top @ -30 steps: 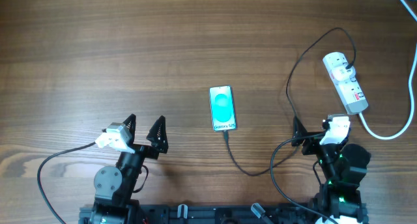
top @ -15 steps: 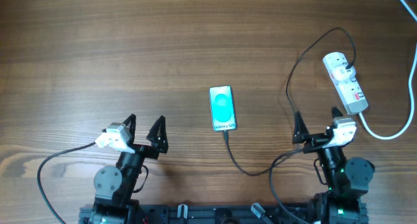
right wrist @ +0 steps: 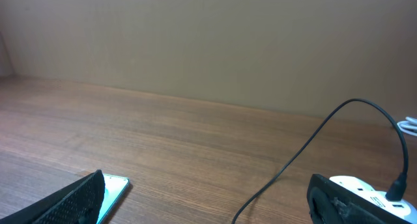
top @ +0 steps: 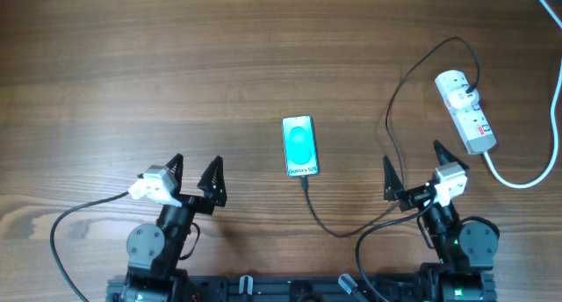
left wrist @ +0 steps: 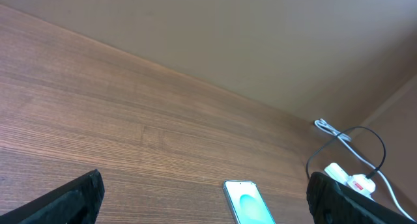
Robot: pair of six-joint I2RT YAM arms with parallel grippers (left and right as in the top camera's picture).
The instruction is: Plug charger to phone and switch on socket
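Observation:
The phone [top: 300,147] lies flat mid-table with its teal screen lit; it also shows as the phone [left wrist: 247,203] and the phone [right wrist: 115,187] in the wrist views. The charger [top: 392,118], a thin black cable, runs from the phone's near edge in a loop up to the socket [top: 466,111], a white power strip at the right. I cannot tell whether its tip is seated in the phone. My left gripper [top: 195,172] stands open, left of the phone and nearer the front edge. My right gripper [top: 413,166] is open and holds nothing, between phone and socket, over the cable.
A thick white cord [top: 527,177] leaves the socket toward the right edge. Part of the same cord lies in the far right corner. The robots' own black cables [top: 70,216] trail along the front edge. A wall rises behind the table.
My right gripper has swung left and away from the front edge, turning so both fingers show spread. The left arm, phone and cable have not moved.

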